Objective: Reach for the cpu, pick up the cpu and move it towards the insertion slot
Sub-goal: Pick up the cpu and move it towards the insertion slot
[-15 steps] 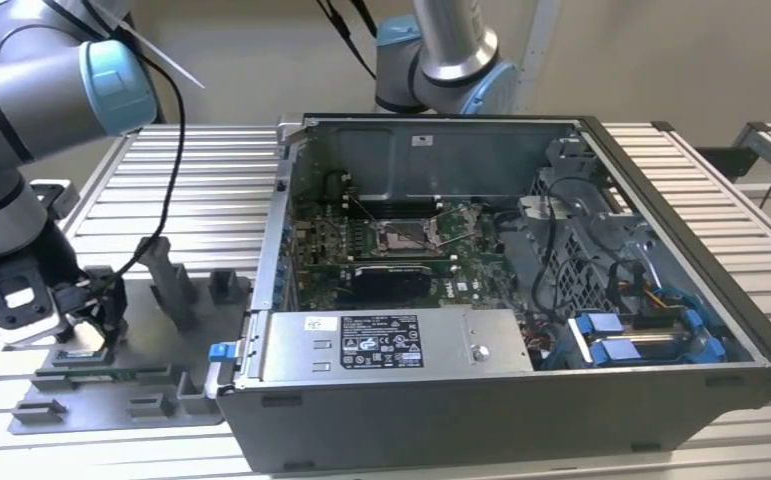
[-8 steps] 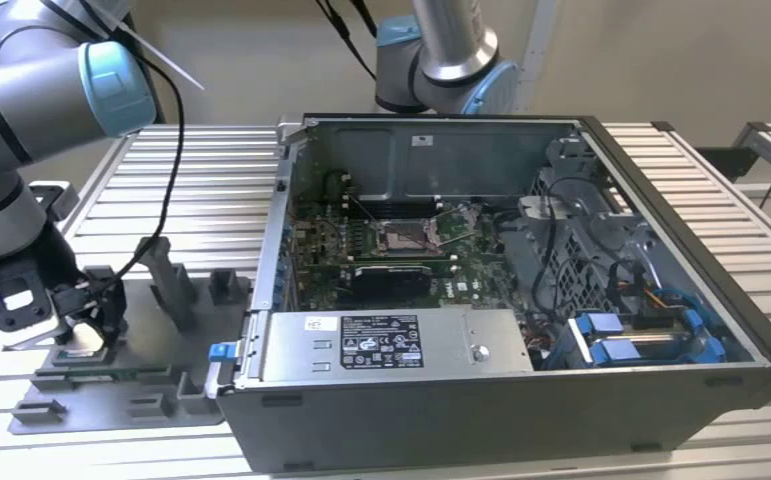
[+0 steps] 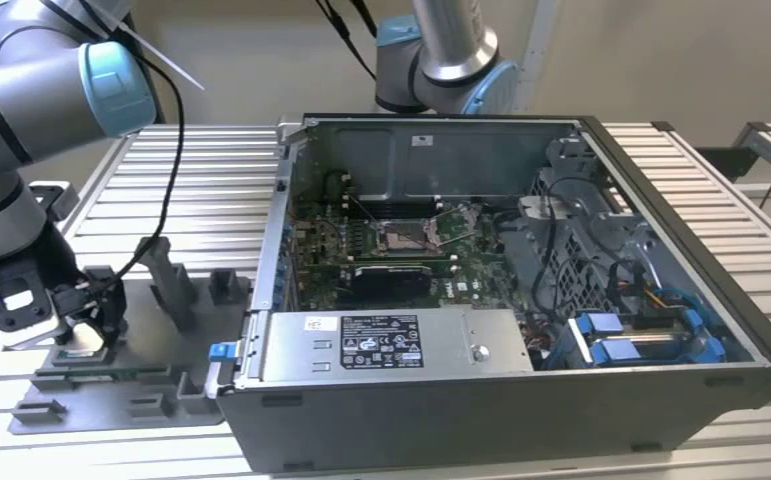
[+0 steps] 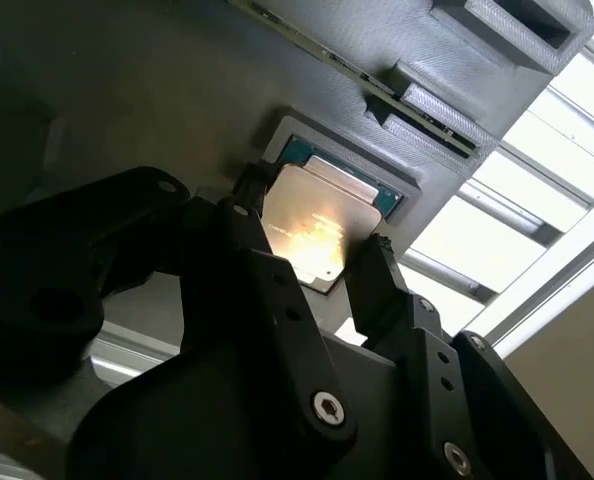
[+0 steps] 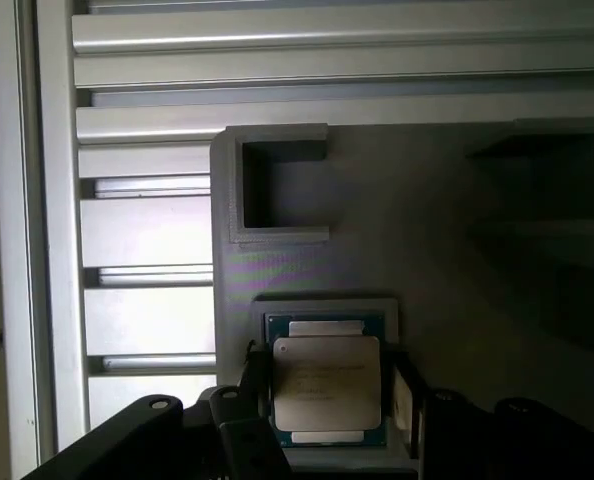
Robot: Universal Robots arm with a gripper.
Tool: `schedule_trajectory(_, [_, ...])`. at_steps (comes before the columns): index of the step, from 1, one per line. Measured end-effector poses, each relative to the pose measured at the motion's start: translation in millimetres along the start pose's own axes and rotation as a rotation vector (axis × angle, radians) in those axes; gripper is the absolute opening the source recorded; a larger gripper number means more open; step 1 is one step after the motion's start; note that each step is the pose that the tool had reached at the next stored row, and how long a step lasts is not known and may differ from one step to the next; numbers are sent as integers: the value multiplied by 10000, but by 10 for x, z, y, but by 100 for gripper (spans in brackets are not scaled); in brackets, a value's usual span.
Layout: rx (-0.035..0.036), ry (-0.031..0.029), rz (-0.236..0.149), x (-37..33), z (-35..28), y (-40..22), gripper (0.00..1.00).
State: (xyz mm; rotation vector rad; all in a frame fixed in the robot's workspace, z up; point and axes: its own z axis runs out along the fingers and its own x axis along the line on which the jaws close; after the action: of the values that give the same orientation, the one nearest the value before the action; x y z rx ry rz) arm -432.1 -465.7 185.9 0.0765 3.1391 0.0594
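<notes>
Both wrist views closely face the cpu (image 5: 327,390).

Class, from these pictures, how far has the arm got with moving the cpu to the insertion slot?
Done: the reach; the gripper is down at the cpu. In hand: the pick-up; the cpu looks seated in the grey tray's recess. Left: the carry; the insertion slot sits inside the computer case, toward the exterior view's right.

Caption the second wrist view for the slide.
Gripper at the cpu, which sits in its pocket on the grey tray.
</notes>
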Motion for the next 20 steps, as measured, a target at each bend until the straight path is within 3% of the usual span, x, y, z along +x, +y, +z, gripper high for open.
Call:
schedule_trajectory(3, [0,0,0,0,0,0,100])
schedule_trajectory(4, [1,1,0,0,0,0,0])
schedule_trajectory(16, [-4,-5,-2,-1,-4,1,0])
schedule_trajectory(20, [-1,-1,-1,0,-61,2,0])
